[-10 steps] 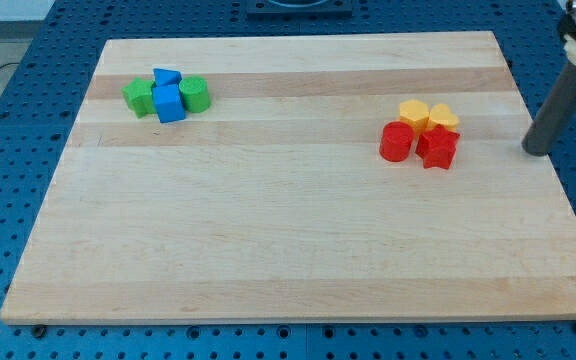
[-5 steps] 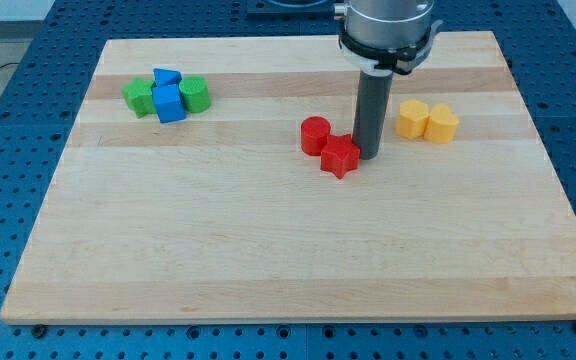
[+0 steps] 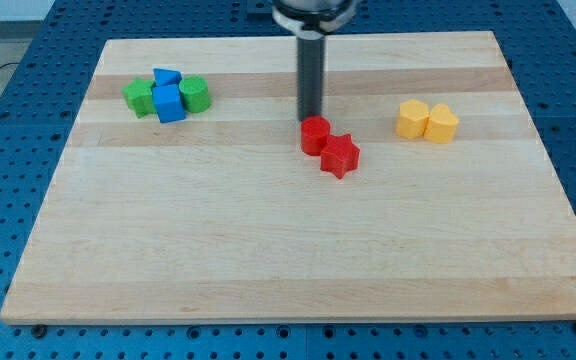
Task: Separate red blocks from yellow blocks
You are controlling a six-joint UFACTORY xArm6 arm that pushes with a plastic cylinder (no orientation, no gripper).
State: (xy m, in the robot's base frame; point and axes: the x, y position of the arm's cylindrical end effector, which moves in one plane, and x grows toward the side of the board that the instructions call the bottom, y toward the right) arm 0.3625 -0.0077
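A red cylinder (image 3: 315, 136) and a red star-shaped block (image 3: 339, 156) touch each other near the board's middle. Two yellow blocks, a hexagonal one (image 3: 413, 118) and a heart-shaped one (image 3: 441, 124), sit side by side to the view's right, well apart from the red ones. My tip (image 3: 310, 118) stands just above the red cylinder, at its top edge, touching or nearly touching it.
A cluster at the view's top left holds a green star-like block (image 3: 140, 97), a blue triangle (image 3: 166, 77), a blue cube (image 3: 170, 103) and a green cylinder (image 3: 195, 93). The wooden board (image 3: 288, 250) rests on a blue perforated table.
The red blocks moved left, away from the yellow ones. My tip then moved from the right of the red star to just above the red cylinder.
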